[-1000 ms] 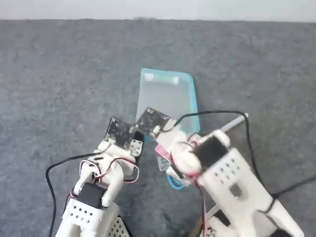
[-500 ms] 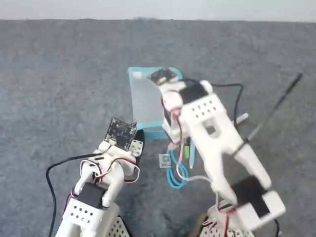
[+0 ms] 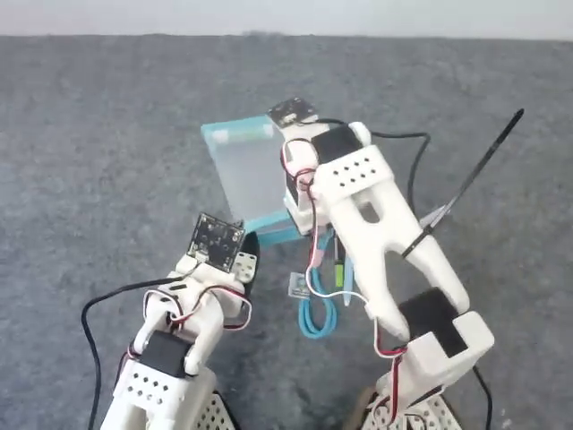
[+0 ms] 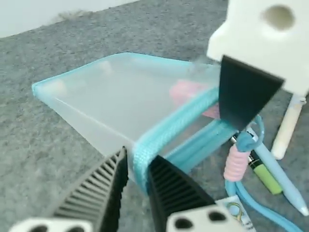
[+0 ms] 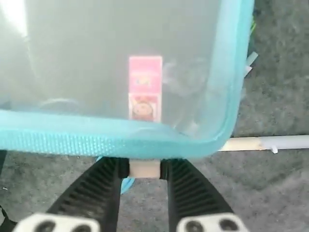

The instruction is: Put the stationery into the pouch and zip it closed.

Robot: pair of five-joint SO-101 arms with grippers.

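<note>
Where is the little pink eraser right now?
The pink eraser is inside the see-through pouch, near its blue zipper edge. It sits just past the right tool, which pinches a pale tab at that edge.

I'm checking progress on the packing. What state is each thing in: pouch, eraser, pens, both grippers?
pouch: mouth end held up off the table, looks unzipped
pink eraser: inside the pouch
green pen: lying on the table, outside the pouch
blue pen: beside it, also outside
left gripper: jaws shut on the pouch's teal edge
right gripper: jaws shut on a pale tab at the pouch's edge
</note>
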